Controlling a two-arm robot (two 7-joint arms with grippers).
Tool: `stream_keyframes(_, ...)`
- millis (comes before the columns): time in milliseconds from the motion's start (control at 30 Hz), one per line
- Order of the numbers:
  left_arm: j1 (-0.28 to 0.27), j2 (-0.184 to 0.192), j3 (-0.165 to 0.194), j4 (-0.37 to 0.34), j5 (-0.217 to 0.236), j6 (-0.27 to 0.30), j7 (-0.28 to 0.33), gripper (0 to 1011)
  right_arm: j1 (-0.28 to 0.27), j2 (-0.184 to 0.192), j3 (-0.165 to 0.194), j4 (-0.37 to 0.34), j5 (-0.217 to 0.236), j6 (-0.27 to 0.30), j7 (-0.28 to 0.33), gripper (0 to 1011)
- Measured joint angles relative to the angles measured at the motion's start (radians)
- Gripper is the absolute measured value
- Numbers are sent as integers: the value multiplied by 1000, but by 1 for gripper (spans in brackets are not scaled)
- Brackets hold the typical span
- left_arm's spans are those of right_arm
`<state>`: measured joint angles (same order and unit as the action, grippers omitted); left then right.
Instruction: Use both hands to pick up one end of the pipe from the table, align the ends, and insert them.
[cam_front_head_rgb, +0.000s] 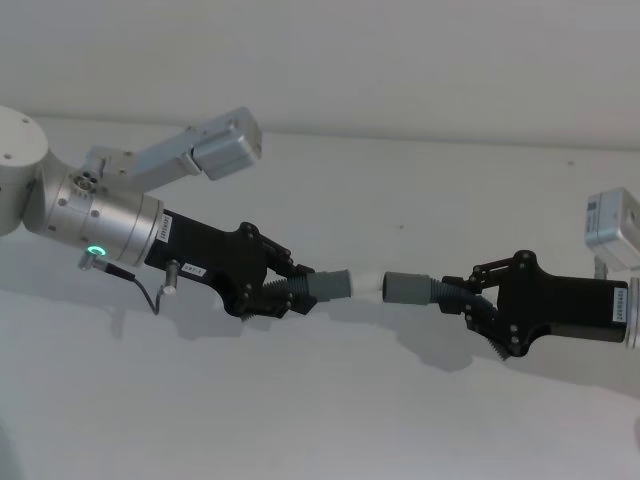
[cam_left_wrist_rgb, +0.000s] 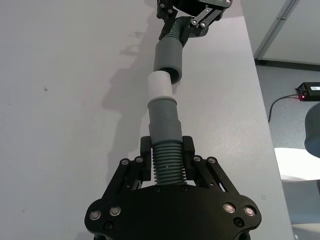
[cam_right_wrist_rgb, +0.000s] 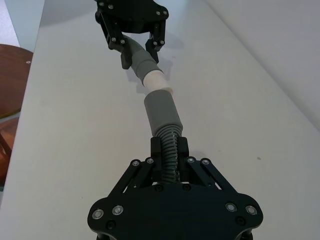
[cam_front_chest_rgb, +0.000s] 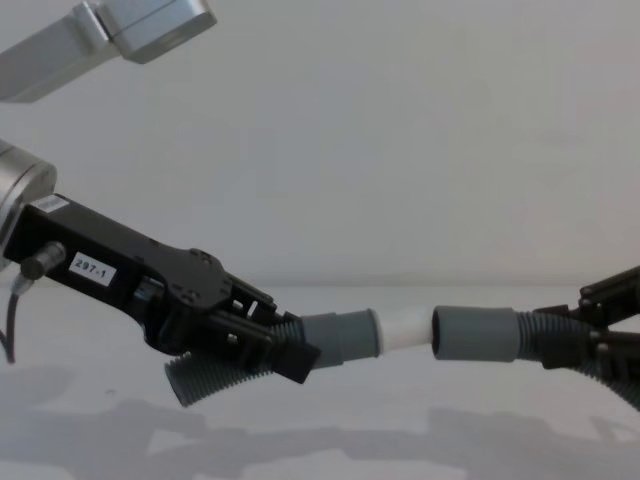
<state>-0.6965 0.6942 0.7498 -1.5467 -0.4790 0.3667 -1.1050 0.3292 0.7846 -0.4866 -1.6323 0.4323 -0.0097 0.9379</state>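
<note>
Both pipe pieces hang above the white table (cam_front_head_rgb: 300, 410). My left gripper (cam_front_head_rgb: 285, 290) is shut on the ribbed body of the piece with the grey cuff (cam_front_head_rgb: 330, 285) and white tip (cam_front_head_rgb: 368, 286). My right gripper (cam_front_head_rgb: 470, 305) is shut on the ribbed body of the other piece, whose hollow cuff (cam_front_head_rgb: 408, 288) faces the tip. In the chest view the white tip (cam_front_chest_rgb: 405, 328) sits right at the mouth of the hollow cuff (cam_front_chest_rgb: 475, 335), roughly in line. In the left wrist view the white tip (cam_left_wrist_rgb: 160, 86) meets the hollow cuff (cam_left_wrist_rgb: 169, 57) at a slight angle. The tip is not yet inside.
The table's side edge (cam_left_wrist_rgb: 260, 100) runs close to the grippers, with grey floor and a small black box (cam_left_wrist_rgb: 309, 91) beyond it. A brown round surface (cam_right_wrist_rgb: 12, 80) lies past the same edge. Bare tabletop lies beneath and in front of the arms.
</note>
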Motion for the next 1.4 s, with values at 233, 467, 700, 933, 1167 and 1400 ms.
stream_keyframes(233,-1,1,3,-1,-5,-4,2,348,3,1,-3,3,10,-4,5,175)
stream_keyframes(467,-1,2,5,-3,-11,-7,7,348,6,1,-6,5,20,-7,7,175)
stream_keyframes(700,1,4,6,-6,-19,-12,12,348,8,0,-10,7,30,-9,8,175)
stream_keyframes(933,2,8,9,-12,-27,-17,13,348,10,0,-14,11,39,-11,8,175)
stream_keyframes(1167,4,15,11,-21,-36,-26,9,348,13,1,-17,14,49,-14,6,175)
stream_keyframes(1400,6,22,15,-33,-47,-36,2,348,13,4,-19,14,57,-18,0,175)
